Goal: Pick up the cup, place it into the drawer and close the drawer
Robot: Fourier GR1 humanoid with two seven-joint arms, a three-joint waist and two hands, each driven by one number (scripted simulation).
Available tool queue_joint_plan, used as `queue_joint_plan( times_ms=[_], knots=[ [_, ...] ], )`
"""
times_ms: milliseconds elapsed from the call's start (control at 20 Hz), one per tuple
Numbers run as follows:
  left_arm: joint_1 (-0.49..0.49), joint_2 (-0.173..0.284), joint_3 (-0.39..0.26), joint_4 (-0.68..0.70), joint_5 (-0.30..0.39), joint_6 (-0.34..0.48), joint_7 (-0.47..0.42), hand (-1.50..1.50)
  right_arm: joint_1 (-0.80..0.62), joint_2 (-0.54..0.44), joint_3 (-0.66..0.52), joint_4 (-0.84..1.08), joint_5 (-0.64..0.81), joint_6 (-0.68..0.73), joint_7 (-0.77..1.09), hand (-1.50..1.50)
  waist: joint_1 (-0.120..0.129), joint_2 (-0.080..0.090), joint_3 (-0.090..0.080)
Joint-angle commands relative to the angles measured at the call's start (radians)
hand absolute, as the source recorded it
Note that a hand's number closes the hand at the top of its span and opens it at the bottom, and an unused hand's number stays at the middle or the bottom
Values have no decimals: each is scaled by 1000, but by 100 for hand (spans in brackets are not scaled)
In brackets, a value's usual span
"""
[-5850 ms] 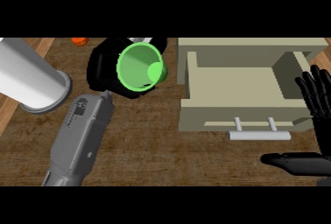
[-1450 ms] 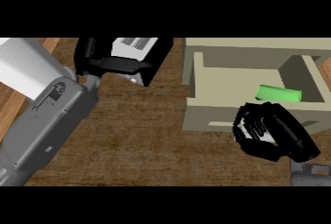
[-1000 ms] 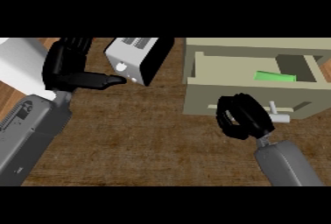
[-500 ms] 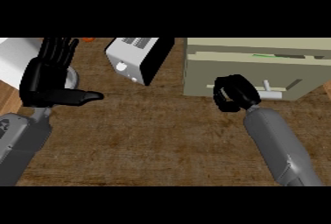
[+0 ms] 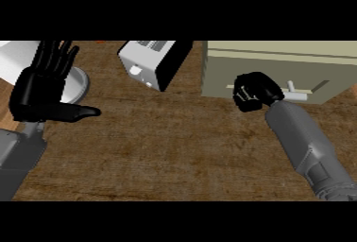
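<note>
Drawer (image 5: 279, 71) — beige unit at the far right of the tabletop (image 5: 167, 156), front panel flush with the unit, pale bar handle (image 5: 296, 94) across the front. This is the landmark for all items below.

Cup — not visible anywhere; the drawer front is pushed in and nothing shows of its inside, so the cup's place cannot be told.

Right hand (image 5: 254, 91) — black, clenched into a fist, knuckles against the drawer front just left of the handle's middle; it grasps nothing that can be seen. Grey forearm runs down and to the right from it, toward the near edge.

Toaster (image 5: 155, 64) — white body with a black side, just left of the drawer, apart from it by a narrow strip of brown tabletop; set at a tilt to the drawer's front.

Left hand (image 5: 45, 90) — black, well left of the drawer, beyond the toaster; released, fingers straight and pointing up, thumb stretched out sideways toward the drawer. It holds nothing and rests over the tabletop's left edge.

White cylinder (image 5: 24, 61) — far left of the drawer, partly hidden behind the left hand; round grey base showing beside the palm.

Small orange object (image 5: 101, 41) — at the far edge, left of the toaster; too little shows to name it
</note>
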Motion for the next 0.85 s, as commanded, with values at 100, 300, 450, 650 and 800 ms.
queue_joint_plan(
  times_ms=[100,300,450,650,800],
  knots=[
    [-19,-19,-9,-16,-3,-14,13,-150,-135,-70,-70,128,-26,27,36,150,29,30,6],
    [19,-19,-18,5,-14,-53,-15,-150,-127,-98,-87,140,-44,36,-10,150,38,38,6],
    [30,-41,-30,4,-24,-52,-37,-150,-139,-127,-114,136,-69,43,-30,150,44,42,7],
    [15,-84,-39,24,-24,-44,-48,-150,-146,-126,-136,135,-94,48,-66,150,33,45,7],
    [45,-56,-36,18,-23,-84,-55,-150,-135,-125,-142,149,-95,31,-64,150,56,44,6]
  ],
)
